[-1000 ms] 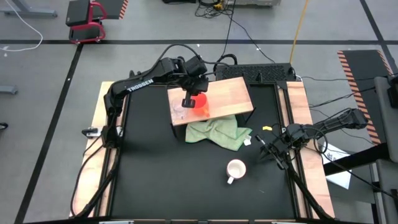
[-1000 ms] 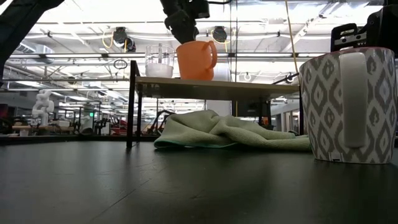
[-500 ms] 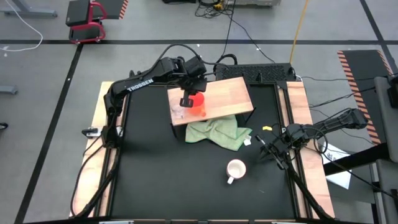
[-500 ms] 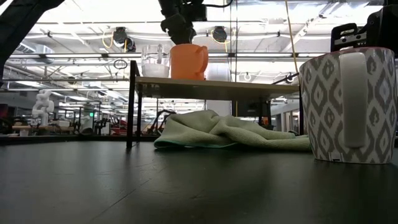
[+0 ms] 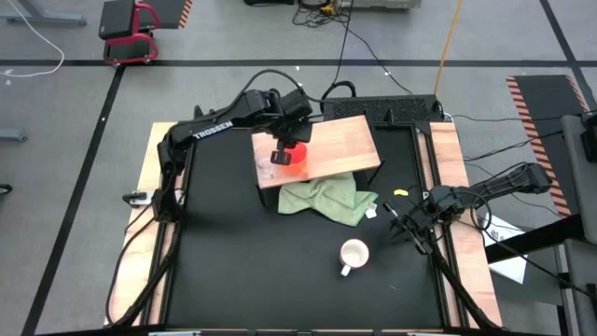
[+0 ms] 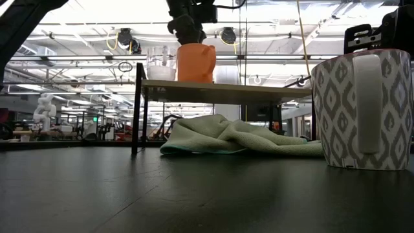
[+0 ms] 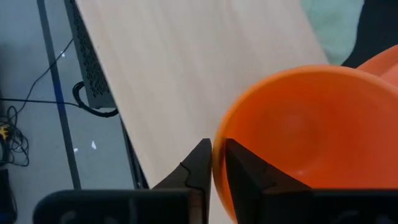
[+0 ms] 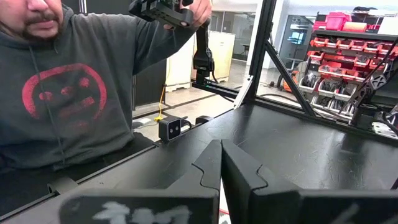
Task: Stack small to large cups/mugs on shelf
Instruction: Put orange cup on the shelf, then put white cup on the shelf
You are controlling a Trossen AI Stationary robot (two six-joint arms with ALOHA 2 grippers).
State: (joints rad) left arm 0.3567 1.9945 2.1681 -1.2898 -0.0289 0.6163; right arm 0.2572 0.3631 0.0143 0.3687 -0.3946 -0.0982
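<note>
While the left arm reaches in from the upper left of the high view, its left gripper [image 5: 279,155] sits over the shelf [image 5: 345,142], just left of centre frame. Seen from the left wrist, the fingers [image 7: 200,163] stand narrowly apart with the rim of the orange mug [image 7: 305,140] between them, one finger outside the wall and one inside, so the gripper pinches the mug's rim.

On the shelf's left end in the low view stands the small clear glass cup [image 6: 162,63], and touching or just beside it to the right is the orange mug [image 6: 196,63], upright on the board, with the gripper coming down onto its top from above. From overhead the glass cup [image 5: 268,166] shows at the shelf's lower-left corner and the orange mug [image 5: 297,157] just to its right.

Below the shelf, at centre frame, a green cloth [image 5: 326,197] lies crumpled on the black desk [image 5: 242,271].

Lower and right of centre, the white patterned mug [image 5: 354,253] stands alone on the desk, well apart from the shelf; in the low view it fills the right edge, handle facing the camera.

At the right edge of the desk the right gripper [image 5: 403,227] rests with its fingers closed together and empty. Its wrist view shows a person in a grey hoodie [image 8: 68,93] at the upper left of that frame.
</note>
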